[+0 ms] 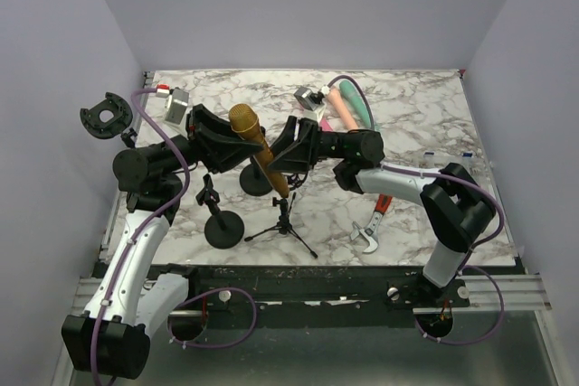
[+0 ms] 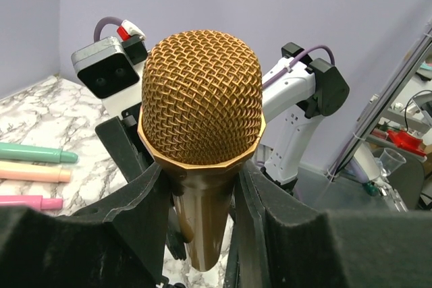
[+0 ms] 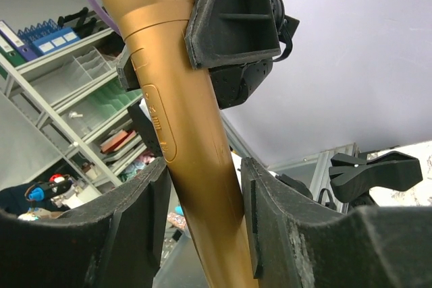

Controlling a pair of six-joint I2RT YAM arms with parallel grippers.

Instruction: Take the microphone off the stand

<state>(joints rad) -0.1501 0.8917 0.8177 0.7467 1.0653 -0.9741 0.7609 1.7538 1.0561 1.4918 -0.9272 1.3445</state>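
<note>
Presently, left tool (image 2: 199,193) is clamped on the gold mesh-headed metal microphone (image 2: 201,99) just under its head. Right tool (image 3: 202,193) brackets the handle lower down; firm contact cannot be confirmed. Microphone stands tilted above the black tripod stand (image 1: 285,223).

Top view: bright, even, diffuse light from above. The pale desk (image 1: 416,106) shows no glare, and only faint, soft shadows lie on it near the mic (image 1: 258,146). Focus is sharp throughout; the desk's edges converge from wide-angle distortion.

Left wrist view: the mic's mesh head is crisp with a mild sheen. The left gripper (image 2: 201,234) fingers (image 2: 128,234) below it are dark and blurred, and the clutter right of the mic is soft.

Right wrist view: a soft highlight runs along the mic body. The shelves (image 3: 61,99) left of it are slightly defocused, and the right gripper (image 3: 206,234) fingers (image 3: 128,234) are dark and grainy against a bright wall (image 3: 351,59).
</note>
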